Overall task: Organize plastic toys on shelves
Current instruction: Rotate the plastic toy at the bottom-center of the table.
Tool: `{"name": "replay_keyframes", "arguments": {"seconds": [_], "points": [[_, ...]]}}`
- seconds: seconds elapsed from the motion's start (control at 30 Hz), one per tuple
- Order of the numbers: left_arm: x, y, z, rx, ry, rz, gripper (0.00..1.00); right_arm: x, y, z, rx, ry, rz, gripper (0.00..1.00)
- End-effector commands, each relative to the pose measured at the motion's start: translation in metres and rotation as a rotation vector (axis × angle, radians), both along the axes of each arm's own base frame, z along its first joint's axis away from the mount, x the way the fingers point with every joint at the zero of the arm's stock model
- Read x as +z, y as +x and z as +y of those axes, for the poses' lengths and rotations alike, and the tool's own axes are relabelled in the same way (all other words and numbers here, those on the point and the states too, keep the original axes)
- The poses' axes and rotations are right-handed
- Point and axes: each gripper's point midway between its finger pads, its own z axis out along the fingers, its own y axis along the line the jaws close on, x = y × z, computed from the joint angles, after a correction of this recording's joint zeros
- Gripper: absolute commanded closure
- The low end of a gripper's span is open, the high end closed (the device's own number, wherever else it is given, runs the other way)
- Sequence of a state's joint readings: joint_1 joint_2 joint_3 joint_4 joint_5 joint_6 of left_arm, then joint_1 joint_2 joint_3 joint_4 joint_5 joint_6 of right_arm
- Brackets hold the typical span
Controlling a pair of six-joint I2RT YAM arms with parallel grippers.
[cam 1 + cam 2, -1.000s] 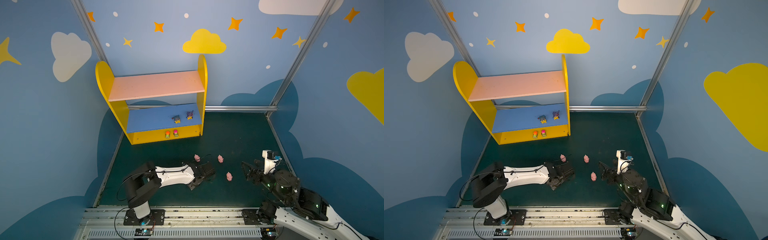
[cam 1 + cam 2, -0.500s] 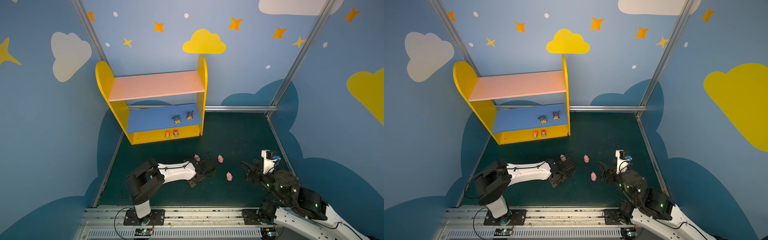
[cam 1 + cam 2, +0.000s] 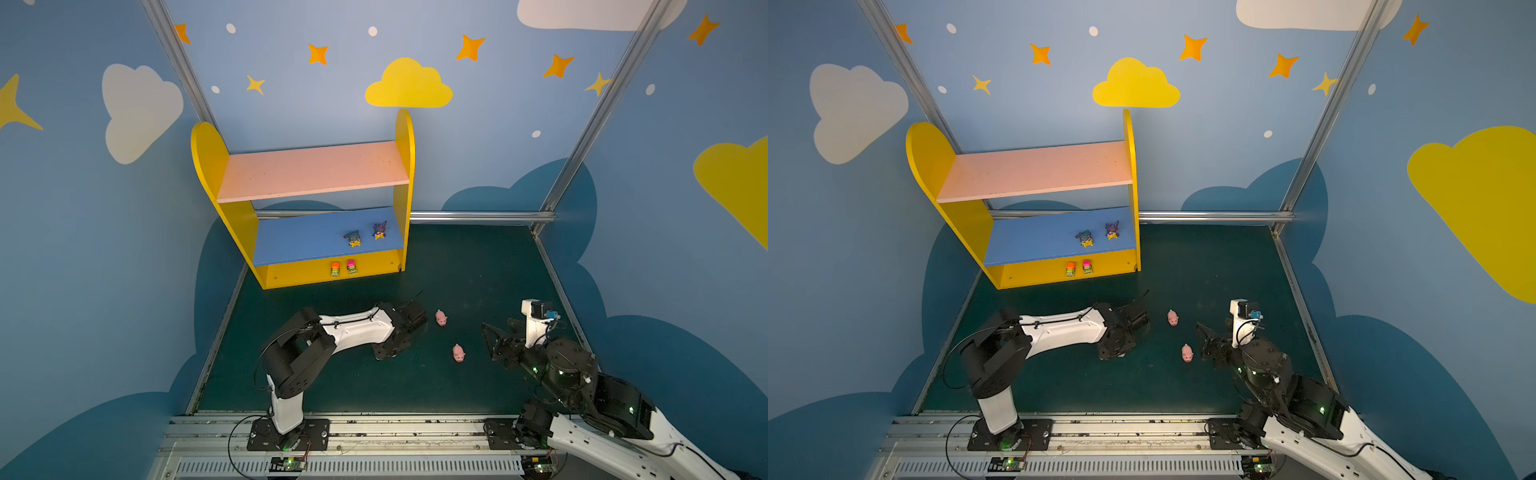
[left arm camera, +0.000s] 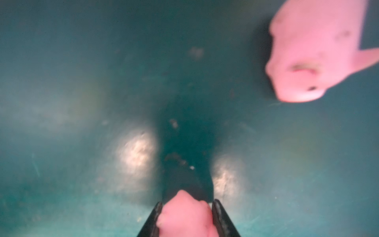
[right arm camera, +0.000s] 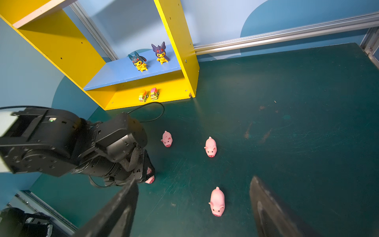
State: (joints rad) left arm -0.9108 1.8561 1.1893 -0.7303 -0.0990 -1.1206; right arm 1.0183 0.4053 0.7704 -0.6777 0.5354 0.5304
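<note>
My left gripper [image 4: 185,202] is shut on a pink pig [image 4: 185,217], low over the green mat. In the right wrist view that pig [image 5: 150,179] peeks out under the left gripper [image 5: 148,174]. Three more pigs stand on the mat [image 5: 167,139] [image 5: 210,147] [image 5: 217,201]. The nearest one lies in front of my open right gripper [image 5: 193,180], apart from both fingers. Both top views show two pigs [image 3: 441,318] [image 3: 1187,353]. On the shelves' blue board [image 3: 299,243] stand two yellow figures [image 3: 354,237] [image 3: 379,230]. Two green cars [image 3: 335,269] [image 3: 352,267] sit on the yellow base.
The pale pink upper board [image 3: 316,170] carries nothing. Blue walls close in the mat on three sides, with a metal rail [image 3: 478,216] along the back. The arms' mounting rail [image 3: 374,428] runs along the front. A black cable [image 5: 155,110] loops off the left wrist.
My left gripper has shut on a pig, and the left arm has reached slightly further out, hiding a pig in the top views. The right arm has not moved.
</note>
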Motion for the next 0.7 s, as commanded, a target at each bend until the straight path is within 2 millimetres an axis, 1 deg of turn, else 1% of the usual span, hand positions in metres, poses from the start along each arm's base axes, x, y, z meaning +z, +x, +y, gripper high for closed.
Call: {"name": "replay_keyframes", "arguments": {"seconds": [0.0,0.17,0.27,0.67], "points": [[-0.003,-0.007,0.012,-0.123,0.065,0.052,0.59,0.015,0.001,-0.003,-0.015,0.015,-0.022,0.16],[-0.004,-0.009,0.014,-0.145,0.065,0.059,0.47,0.015,0.003,-0.001,-0.02,0.002,-0.018,0.16],[-0.001,-0.011,0.015,-0.14,0.051,0.051,0.39,0.016,0.005,0.0,-0.022,-0.004,-0.017,0.16],[0.016,-0.028,0.029,-0.096,-0.008,0.009,0.38,0.017,0.01,0.015,-0.004,-0.013,0.006,0.16]]}}
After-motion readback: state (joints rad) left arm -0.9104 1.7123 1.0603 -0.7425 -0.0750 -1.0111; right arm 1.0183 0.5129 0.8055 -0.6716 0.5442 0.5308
